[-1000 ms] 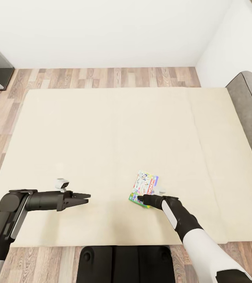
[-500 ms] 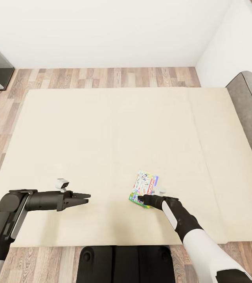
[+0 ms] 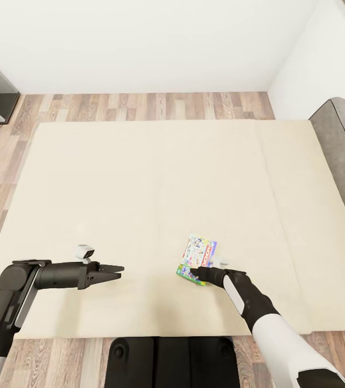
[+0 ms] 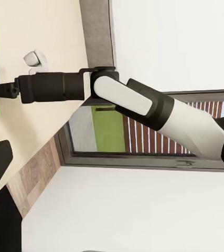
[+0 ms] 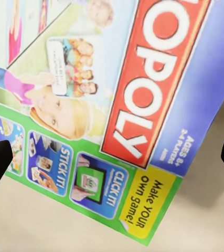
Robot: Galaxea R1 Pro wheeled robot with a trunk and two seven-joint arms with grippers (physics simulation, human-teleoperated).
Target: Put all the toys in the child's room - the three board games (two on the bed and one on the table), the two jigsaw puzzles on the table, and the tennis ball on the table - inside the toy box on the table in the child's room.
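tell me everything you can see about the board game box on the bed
The board game box is a thin, flat, cardboard-looking rectangle lying face up on the beige bed near its front edge. Its lid is white, green and blue, with a red Monopoly banner, pictures of people and a yellow "Make your own game!" panel. The right gripper sits at its near edge, fingers spread either side.

Board game box: red banner reads "OPOLY" (cut off), "AGES 8+ 2-4 PLAYERS", "STICK IT!", "CLICK IT!", "Make YOUR own game!". From the left wrist, "MONOPOL" legible on same box.

White walls, wood-plank floor, grey-framed window
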